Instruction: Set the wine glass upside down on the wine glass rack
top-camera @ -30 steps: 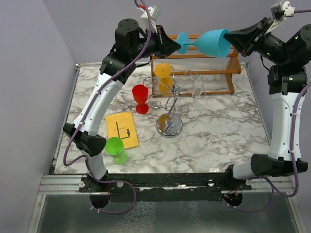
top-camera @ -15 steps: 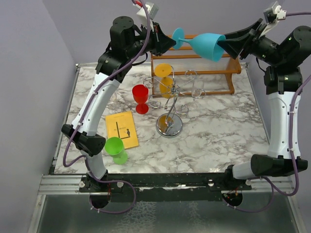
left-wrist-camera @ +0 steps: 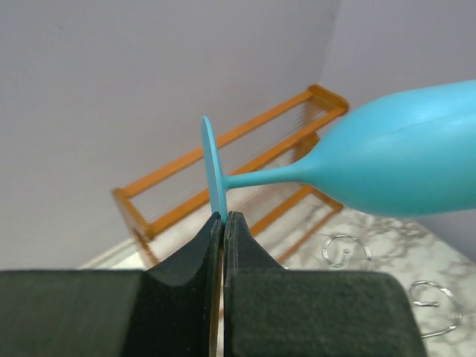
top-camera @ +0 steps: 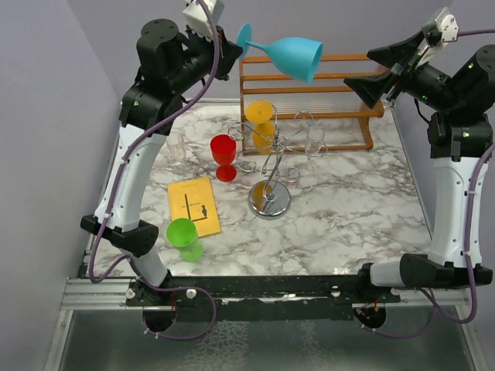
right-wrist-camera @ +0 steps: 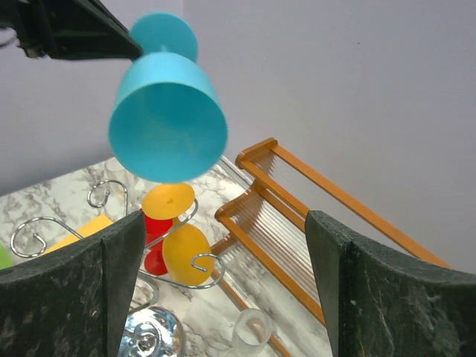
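A blue wine glass (top-camera: 288,56) lies sideways in the air, high over the back of the table. My left gripper (top-camera: 230,48) is shut on the rim of its round foot (left-wrist-camera: 215,177), and the bowl (left-wrist-camera: 405,152) points right. My right gripper (top-camera: 379,68) stands open to the right of the bowl, apart from it; in its wrist view the glass's open mouth (right-wrist-camera: 168,128) faces me. Below stands the wine glass rack (top-camera: 272,158), silver wire with a chrome base (top-camera: 269,200). A yellow glass (top-camera: 261,124) hangs upside down on it.
A brown wooden slatted shelf (top-camera: 325,99) stands at the back, behind the rack. A red glass (top-camera: 223,156), a green glass (top-camera: 184,235), a yellow card (top-camera: 194,205) and a clear glass (top-camera: 176,144) are on the marble table (top-camera: 348,216). Another clear glass (top-camera: 314,141) stands by the rack.
My right gripper has opened, let go of the blue bowl and stayed about where it was. My left arm has carried the glass left and up by its foot.
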`<state>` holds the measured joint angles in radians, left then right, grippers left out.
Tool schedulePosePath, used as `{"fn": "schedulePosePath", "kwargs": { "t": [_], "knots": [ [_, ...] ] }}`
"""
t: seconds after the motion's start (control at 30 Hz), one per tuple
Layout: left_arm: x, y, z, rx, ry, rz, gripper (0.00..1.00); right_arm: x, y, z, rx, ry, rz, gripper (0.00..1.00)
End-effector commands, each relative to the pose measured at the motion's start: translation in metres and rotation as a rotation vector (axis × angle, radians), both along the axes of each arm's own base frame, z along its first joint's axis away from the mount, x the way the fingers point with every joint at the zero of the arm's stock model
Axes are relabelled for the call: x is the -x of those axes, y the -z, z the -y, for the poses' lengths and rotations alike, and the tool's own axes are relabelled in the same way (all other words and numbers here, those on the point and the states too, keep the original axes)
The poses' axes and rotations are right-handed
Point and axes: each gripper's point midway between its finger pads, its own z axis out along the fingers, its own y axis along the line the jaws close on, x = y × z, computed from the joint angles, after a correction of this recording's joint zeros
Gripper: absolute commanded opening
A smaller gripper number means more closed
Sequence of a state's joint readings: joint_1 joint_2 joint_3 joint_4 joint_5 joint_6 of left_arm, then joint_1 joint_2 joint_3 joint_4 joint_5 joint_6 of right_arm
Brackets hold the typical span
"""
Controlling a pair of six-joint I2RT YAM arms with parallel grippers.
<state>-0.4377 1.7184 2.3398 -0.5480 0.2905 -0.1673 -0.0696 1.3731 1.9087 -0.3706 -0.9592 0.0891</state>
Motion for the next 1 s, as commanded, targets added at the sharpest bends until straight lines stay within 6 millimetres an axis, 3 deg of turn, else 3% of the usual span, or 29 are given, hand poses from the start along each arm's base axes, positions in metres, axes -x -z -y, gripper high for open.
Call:
{"fn": "schedulePosePath", "kwargs": {
  "t": [0.0,0.27,0.43,0.6,0.73,0.83,0.97],
  "knots": [
    [0.029,-0.053,-0.058,-0.160,-0.195,0.250,0.00,0.008,-0.007,0.011,0.064,0.102,0.060,0.88],
    [0.054,-0.062,-0.122,-0.528,-0.395,0.422,0.00,0.001,0.005,0.026,0.138,0.197,0.073,0.91],
    [0.072,-0.044,-0.149,-0.785,-0.410,0.439,0.00,-0.002,0.020,0.027,0.149,0.198,0.043,0.92],
    [0.094,-0.031,-0.174,-0.928,-0.398,0.413,0.00,-0.007,0.034,0.028,0.158,0.201,0.017,0.92],
    [0.106,0.001,-0.176,-1.093,-0.268,0.392,0.00,-0.008,0.040,0.029,0.170,0.206,0.010,0.93],
    [0.109,0.035,-0.169,-1.216,-0.113,0.372,0.00,-0.008,0.042,0.031,0.174,0.219,0.011,0.93],
    [0.106,0.064,-0.156,-1.282,0.037,0.368,0.00,-0.007,0.044,0.031,0.174,0.216,0.011,0.93]
  ]
}}
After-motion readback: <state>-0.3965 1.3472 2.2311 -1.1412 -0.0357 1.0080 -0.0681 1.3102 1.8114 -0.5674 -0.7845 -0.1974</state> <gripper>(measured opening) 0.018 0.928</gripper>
